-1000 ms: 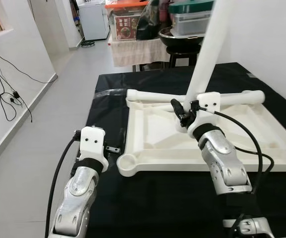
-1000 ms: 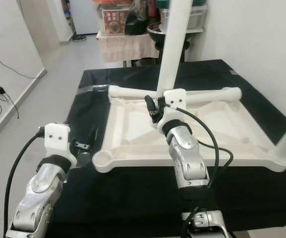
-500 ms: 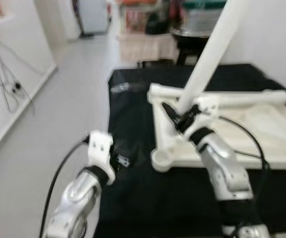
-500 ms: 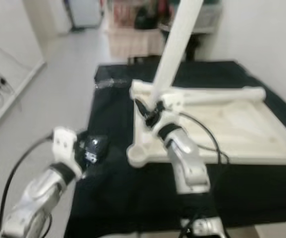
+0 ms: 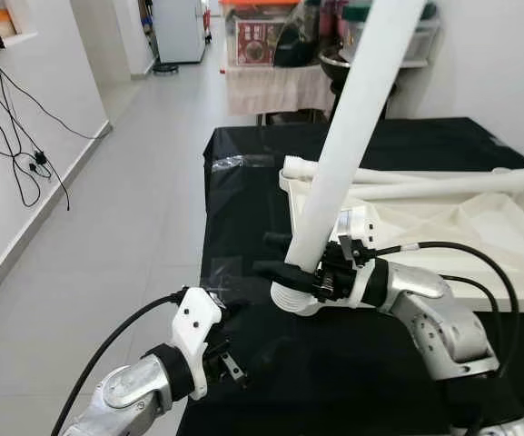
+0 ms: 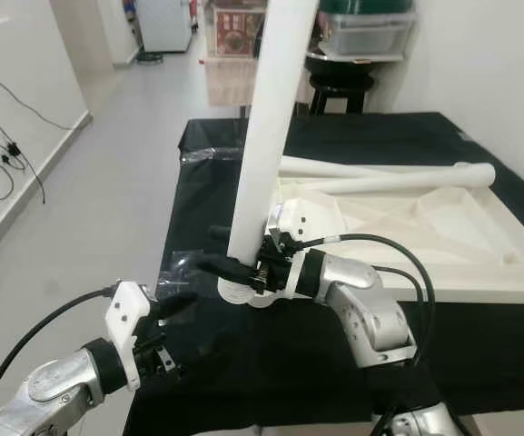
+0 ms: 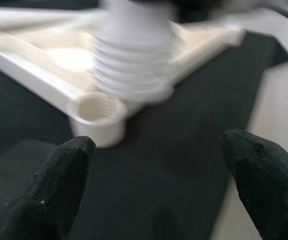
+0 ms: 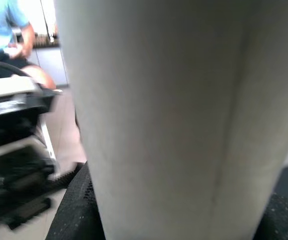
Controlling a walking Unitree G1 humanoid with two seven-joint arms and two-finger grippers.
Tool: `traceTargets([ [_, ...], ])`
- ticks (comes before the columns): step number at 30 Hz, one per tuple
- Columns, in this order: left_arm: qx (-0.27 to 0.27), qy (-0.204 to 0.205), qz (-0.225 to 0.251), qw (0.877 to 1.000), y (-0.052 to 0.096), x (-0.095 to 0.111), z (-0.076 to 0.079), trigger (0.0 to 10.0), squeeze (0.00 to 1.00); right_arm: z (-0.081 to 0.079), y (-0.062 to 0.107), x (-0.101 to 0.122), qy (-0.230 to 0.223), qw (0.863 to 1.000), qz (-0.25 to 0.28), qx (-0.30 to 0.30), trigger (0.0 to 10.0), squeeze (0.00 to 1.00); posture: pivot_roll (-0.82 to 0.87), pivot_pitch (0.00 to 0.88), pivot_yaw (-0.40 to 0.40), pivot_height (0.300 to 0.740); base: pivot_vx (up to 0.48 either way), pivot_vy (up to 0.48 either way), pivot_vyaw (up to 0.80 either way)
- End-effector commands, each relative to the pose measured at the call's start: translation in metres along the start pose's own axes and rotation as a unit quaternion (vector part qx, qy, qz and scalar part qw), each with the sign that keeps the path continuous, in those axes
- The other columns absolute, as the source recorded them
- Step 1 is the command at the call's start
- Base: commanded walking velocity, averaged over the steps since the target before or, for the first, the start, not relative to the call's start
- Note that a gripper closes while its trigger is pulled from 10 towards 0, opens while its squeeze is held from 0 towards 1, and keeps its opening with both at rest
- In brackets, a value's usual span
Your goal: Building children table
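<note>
Two arms are up over the black cloth (image 5: 243,182). My right gripper (image 5: 289,270) pinches the white leg (image 5: 352,127) near its threaded end, its fingers (image 8: 76,210) pressed on either side; the leg stands tilted, that end just above the near left corner socket (image 7: 100,107) of the upturned tabletop (image 5: 461,227). Another leg (image 5: 425,186) lies along the tabletop's far side. My left gripper (image 7: 156,175) hovers near and left of that corner, fingers (image 7: 59,180) spread, holding nothing.
</note>
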State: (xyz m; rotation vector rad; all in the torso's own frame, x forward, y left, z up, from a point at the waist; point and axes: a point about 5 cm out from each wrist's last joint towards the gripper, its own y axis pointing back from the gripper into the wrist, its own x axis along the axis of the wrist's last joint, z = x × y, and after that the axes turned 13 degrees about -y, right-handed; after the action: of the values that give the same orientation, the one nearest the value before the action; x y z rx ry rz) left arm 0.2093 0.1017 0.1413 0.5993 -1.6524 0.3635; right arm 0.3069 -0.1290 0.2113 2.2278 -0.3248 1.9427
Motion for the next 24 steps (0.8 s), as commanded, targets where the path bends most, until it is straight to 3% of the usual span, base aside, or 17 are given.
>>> traceTargets([
  [1,0.003,-0.013,-0.012,1.0,0.004,-0.001,0.002,10.0,0.0,0.004,-0.002,-0.001,0.003,1.0,-0.005,0.006,10.0,0.0,0.05,0.11,0.023,0.74,0.0,0.0,0.0],
  [2,0.003,-0.013,-0.012,1.0,0.004,-0.001,0.002,10.0,0.0,0.004,-0.002,-0.001,0.003,1.0,-0.005,0.006,10.0,0.0,0.05,0.11,0.023,0.74,0.0,0.0,0.0],
  [3,0.017,-0.014,-0.016,1.0,0.007,-0.001,0.002,0.0,0.0,0.008,-0.003,-0.001,0.004,1.0,-0.008,0.003,10.0,0.0,0.05,0.11,0.023,0.74,0.0,0.0,0.0],
  [6,0.072,-0.031,-0.039,0.996,0.019,0.0,0.005,0.0,0.0,0.013,-0.008,0.001,0.005,1.0,0.0,0.002,10.0,0.0,0.09,0.152,0.033,0.74,0.0,0.0,0.0],
  [11,0.097,-0.039,-0.053,0.993,0.027,0.0,0.008,0.0,0.0,0.011,-0.013,0.001,0.009,1.0,0.004,0.012,10.0,0.0,0.1,0.166,0.032,0.74,0.0,0.0,0.0],
  [15,0.156,-0.049,-0.069,0.984,0.04,0.0,0.005,0.0,0.0,0.009,-0.031,-0.003,0.028,0.999,-0.002,0.029,10.0,0.0,0.13,0.185,0.02,0.74,0.0,0.0,0.0],
  [20,0.177,-0.059,-0.071,0.98,0.043,0.001,-0.002,0.0,0.0,0.013,-0.04,-0.003,0.04,0.999,-0.003,0.022,10.0,0.0,0.14,0.197,0.01,0.74,0.0,0.0,0.0],
  [24,0.178,-0.068,-0.066,0.98,0.042,0.005,-0.003,0.0,0.0,0.025,-0.037,-0.003,0.073,0.997,-0.033,0.014,10.0,0.0,0.15,0.211,0.003,0.74,0.0,0.0,0.0],
])
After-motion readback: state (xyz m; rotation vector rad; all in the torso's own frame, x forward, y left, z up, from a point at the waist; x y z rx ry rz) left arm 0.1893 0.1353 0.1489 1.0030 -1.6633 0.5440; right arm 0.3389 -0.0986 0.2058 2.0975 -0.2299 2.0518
